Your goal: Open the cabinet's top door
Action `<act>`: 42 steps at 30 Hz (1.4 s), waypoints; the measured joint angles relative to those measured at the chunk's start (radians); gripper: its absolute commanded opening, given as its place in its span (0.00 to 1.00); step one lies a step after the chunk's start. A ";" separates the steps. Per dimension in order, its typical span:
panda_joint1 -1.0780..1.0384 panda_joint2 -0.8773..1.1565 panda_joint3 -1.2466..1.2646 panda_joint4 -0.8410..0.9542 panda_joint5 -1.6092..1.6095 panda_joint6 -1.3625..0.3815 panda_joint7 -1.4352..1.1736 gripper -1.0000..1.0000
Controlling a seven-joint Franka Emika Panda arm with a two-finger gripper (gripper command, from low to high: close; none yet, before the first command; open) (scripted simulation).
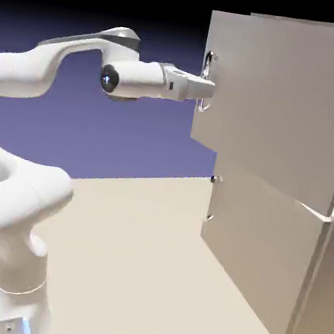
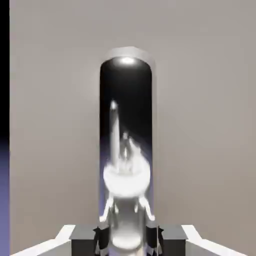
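i see the gripper [image 1: 205, 91] reaching level from the left and clamped on the handle [image 1: 206, 81] of the top door [image 1: 286, 105], which stands swung out a little from the cabinet [image 1: 329, 287]. in the hand view the shiny metal loop handle [image 2: 127, 150] rises between the two grey fingertips [image 2: 85, 239], pinched tight. the lower door [image 1: 255, 252] sits beneath it with its own small handle [image 1: 212, 200].

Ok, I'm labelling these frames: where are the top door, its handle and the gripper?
top door [image 1: 286, 105]: exterior view, middle of the upper panel.
handle [image 2: 127, 130]: hand view, middle of the shiny bar.
gripper [image 1: 206, 91]: exterior view, fingertips shut on the handle.
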 measured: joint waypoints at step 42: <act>0.449 -0.155 -1.512 -0.341 -1.297 -0.982 -0.071 0.00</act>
